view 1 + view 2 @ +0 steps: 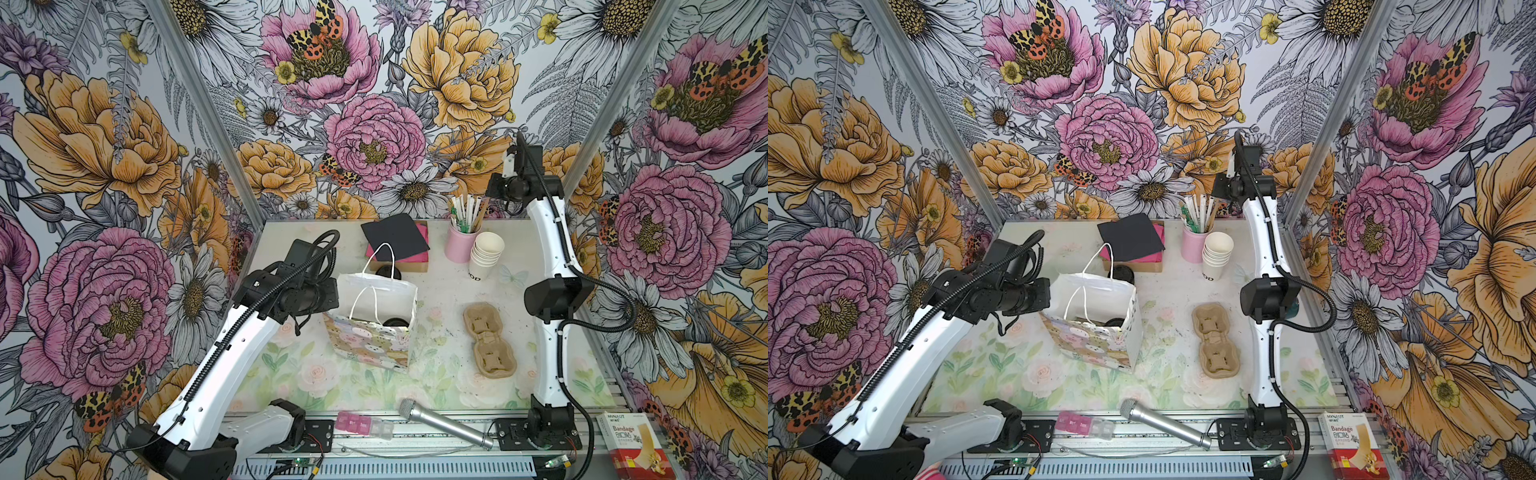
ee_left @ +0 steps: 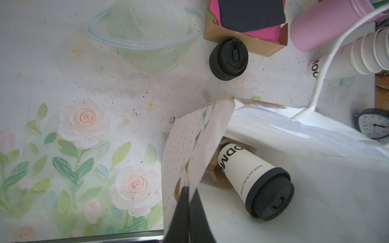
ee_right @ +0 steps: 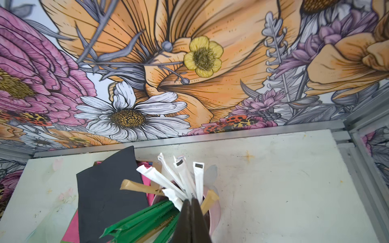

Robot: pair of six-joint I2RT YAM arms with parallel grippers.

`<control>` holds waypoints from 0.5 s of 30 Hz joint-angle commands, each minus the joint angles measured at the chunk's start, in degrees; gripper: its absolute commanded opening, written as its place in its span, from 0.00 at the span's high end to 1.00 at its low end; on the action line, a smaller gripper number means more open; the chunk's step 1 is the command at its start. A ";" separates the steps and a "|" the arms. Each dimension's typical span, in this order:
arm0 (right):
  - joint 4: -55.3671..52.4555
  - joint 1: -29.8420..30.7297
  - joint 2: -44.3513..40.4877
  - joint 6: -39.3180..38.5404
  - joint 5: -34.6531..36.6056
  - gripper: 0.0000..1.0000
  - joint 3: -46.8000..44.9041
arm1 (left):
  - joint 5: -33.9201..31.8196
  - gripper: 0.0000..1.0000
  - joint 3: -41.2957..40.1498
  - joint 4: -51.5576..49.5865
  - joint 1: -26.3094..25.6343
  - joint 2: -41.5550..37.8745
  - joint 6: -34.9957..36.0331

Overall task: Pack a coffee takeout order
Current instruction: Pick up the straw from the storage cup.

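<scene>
1. The left claw [image 2: 190, 194] is clamped on the rim of the pastel patterned paper gift bag [image 2: 189, 147].
2. Inside the bag, the small white paper cup with black lettering [image 2: 246, 168] lies tilted, with its round black plastic lid [image 2: 271, 193] on.
3. The black square paper napkin [image 1: 395, 237] tops the pink napkins [image 2: 263, 31] in the brown cardboard box [image 2: 259, 45].
4. The right claw [image 3: 190, 203] is closed above the pink cylindrical cup [image 3: 215, 216] of sachets [image 3: 199, 178].

Mid-bench the gift bag [image 1: 374, 345] gapes open, but its white handle [image 2: 327, 63] loops across the mouth and a lidded paper cup [image 2: 248, 176] lies slanted inside. Bare bench [image 1: 440, 291] separates bag from pulp cup carrier [image 1: 490, 340]. Napkin box [image 2: 265, 46], pink sachet holder [image 1: 459, 247] and cup stack [image 1: 484, 257] crowd the far edge.
</scene>
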 commanded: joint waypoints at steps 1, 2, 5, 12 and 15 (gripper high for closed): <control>1.18 0.48 -5.36 -1.07 1.11 1.00 0.41 | 0.29 1.00 0.51 0.76 0.28 0.15 0.83; 1.18 0.56 -6.13 -0.96 1.13 1.00 0.14 | 0.32 1.00 0.51 0.76 0.28 -0.01 0.77; 1.17 0.95 -8.74 -1.15 1.33 1.00 -0.16 | 0.30 1.00 0.29 0.94 0.28 -0.24 0.44; 1.14 2.46 -14.77 -2.10 1.83 1.00 -0.48 | 0.29 1.00 -0.17 1.18 0.06 -1.29 -0.17; 1.10 3.24 -17.66 -2.13 1.82 1.00 -1.21 | 0.29 1.00 -0.27 1.20 -0.02 -1.44 -0.20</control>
